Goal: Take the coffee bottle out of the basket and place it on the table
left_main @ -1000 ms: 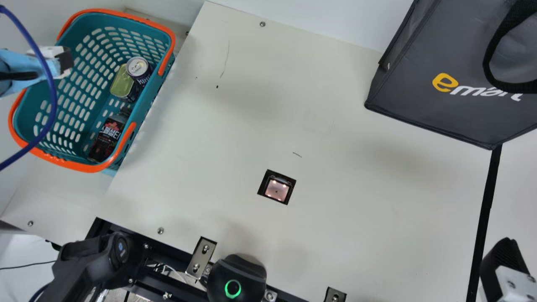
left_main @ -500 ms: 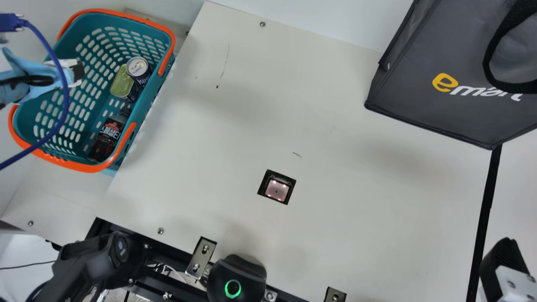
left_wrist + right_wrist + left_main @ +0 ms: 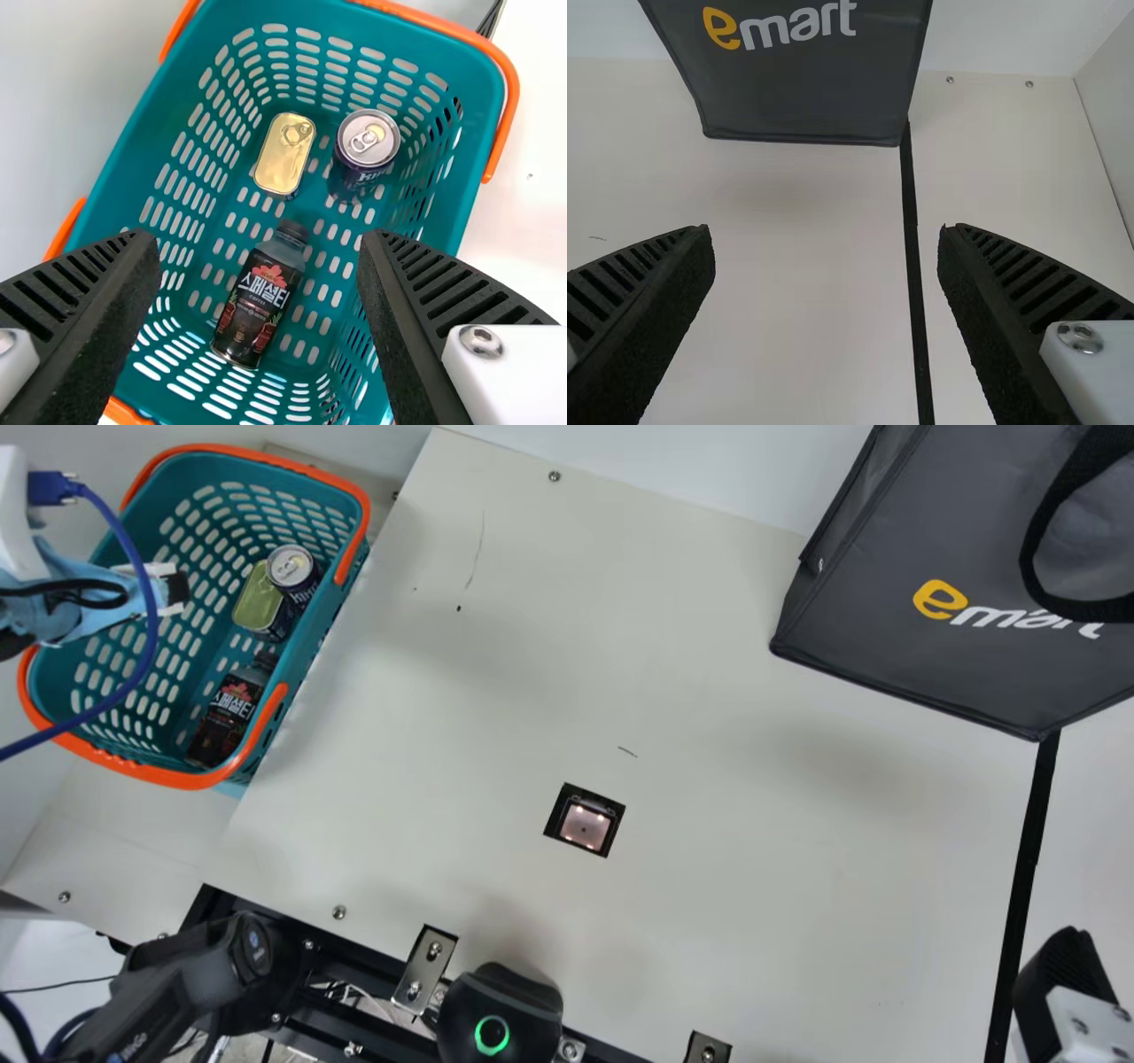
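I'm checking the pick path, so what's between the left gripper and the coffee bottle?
Nothing; the left wrist view shows the coffee bottle whole, with open air between it and the left gripper. The can and tin sit beyond its cap.

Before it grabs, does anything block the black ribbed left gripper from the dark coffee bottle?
Nothing visible stands between the open left gripper and the bottle; the gold rectangular tin and dark cylindrical can sit past its cap.
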`<state>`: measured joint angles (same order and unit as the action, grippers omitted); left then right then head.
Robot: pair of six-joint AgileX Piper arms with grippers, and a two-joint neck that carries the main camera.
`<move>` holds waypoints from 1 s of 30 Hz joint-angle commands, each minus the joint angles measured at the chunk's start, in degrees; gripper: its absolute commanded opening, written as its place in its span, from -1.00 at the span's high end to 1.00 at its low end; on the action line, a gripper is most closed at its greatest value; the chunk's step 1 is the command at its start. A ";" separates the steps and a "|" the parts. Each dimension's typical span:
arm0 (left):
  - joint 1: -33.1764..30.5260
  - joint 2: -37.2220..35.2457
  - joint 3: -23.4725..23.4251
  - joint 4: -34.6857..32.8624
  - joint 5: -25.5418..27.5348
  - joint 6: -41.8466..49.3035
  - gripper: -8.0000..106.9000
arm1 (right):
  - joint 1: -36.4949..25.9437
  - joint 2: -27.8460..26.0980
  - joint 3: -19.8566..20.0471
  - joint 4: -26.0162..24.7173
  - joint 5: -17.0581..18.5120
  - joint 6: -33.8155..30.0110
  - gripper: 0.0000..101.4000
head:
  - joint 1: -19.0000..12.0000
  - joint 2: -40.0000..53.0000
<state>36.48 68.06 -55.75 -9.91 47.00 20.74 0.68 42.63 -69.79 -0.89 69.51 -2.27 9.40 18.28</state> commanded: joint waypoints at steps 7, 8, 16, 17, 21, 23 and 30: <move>0.37 2.94 1.89 -0.77 -2.62 2.86 -0.71 | 0.00 0.00 0.00 0.00 0.00 0.00 -0.79 | -1.48 0.14; 0.46 3.42 2.14 -0.89 -3.04 3.28 -0.71 | 0.00 0.00 0.00 0.00 0.00 0.00 -0.79 | -1.48 0.14; 1.15 7.24 3.61 -2.18 -6.00 6.89 -0.71 | 0.00 0.00 0.00 0.00 0.00 0.00 -0.79 | -1.48 0.14; 1.24 7.77 3.71 -2.38 -6.32 7.37 -0.71 | 0.00 0.00 0.00 0.00 0.00 0.00 -0.79 | -1.48 0.14; 1.46 9.81 4.06 -2.93 -7.58 8.99 -0.71 | 0.00 0.00 0.00 0.00 0.00 0.00 -0.79 | -1.48 0.14; 1.56 10.83 4.29 -3.29 -8.32 9.90 -0.71 | 0.00 0.00 0.00 0.00 0.00 0.00 -0.79 | -1.48 0.14; 1.95 14.12 5.08 -5.34 -10.61 14.07 -0.71 | 0.00 0.00 0.00 0.00 0.00 0.00 -0.79 | -1.48 0.14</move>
<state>38.30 81.85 -50.78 -14.96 36.71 34.05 0.68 42.63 -69.79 -0.89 69.51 -2.27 9.40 18.19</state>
